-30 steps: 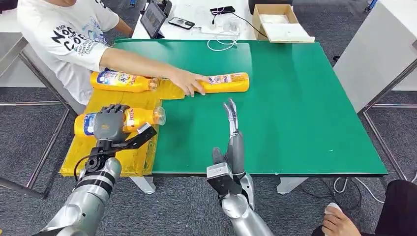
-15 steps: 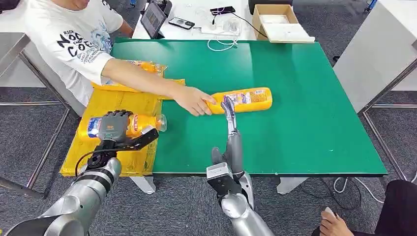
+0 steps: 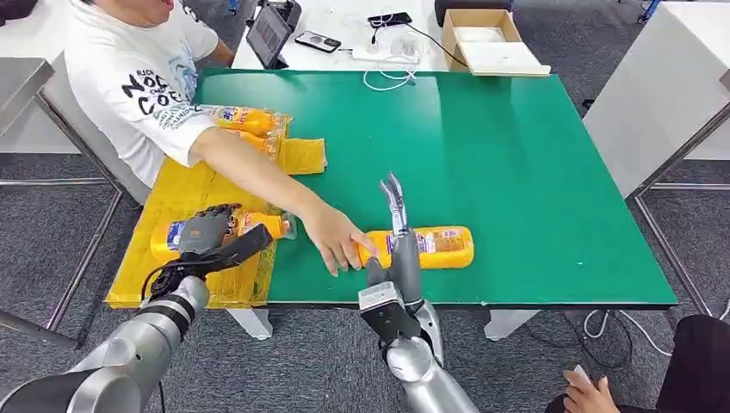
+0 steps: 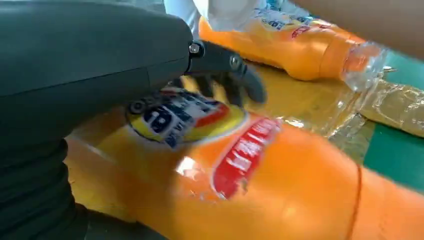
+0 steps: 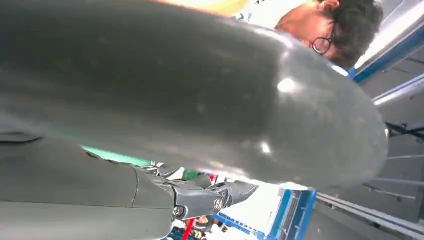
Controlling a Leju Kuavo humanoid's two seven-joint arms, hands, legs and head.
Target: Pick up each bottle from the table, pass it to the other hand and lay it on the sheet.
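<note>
Left hand [image 3: 209, 235] lies over the middle of an orange bottle [image 3: 258, 225] that rests on its side on the yellow sheet [image 3: 185, 194], at about 8 o'clock on the scene. Its dark fingers curl down over the label, and the thumb sticks out toward 3 o'clock along the bottle's near side. From the left wrist view, the fingers [image 4: 227, 82] reach across the label of that same bottle [image 4: 280, 190], touching it; whether they actually clamp it I cannot tell.

Right hand [image 3: 398, 232] stands on edge at about 6 o'clock, fingers straight and apart, pointing toward 12 o'clock, holding nothing. It rises in front of a second orange bottle [image 3: 439, 247], which lies on its side on the green worktop [image 3: 516, 155], near the edge closest to the robot. A person's hand [image 3: 337, 241] touches that bottle's end at its 9 o'clock side, the arm stretching in from 10 o'clock across the sheet.

Two more orange bottles [image 3: 245, 125] lie on the far part of the sheet at about 10 o'clock, partly hidden by the person's sleeve. Beyond the worktop at 12 o'clock sit a tablet [image 3: 269, 34], a phone [image 3: 317, 40] and an open cardboard box [image 3: 486, 39].
</note>
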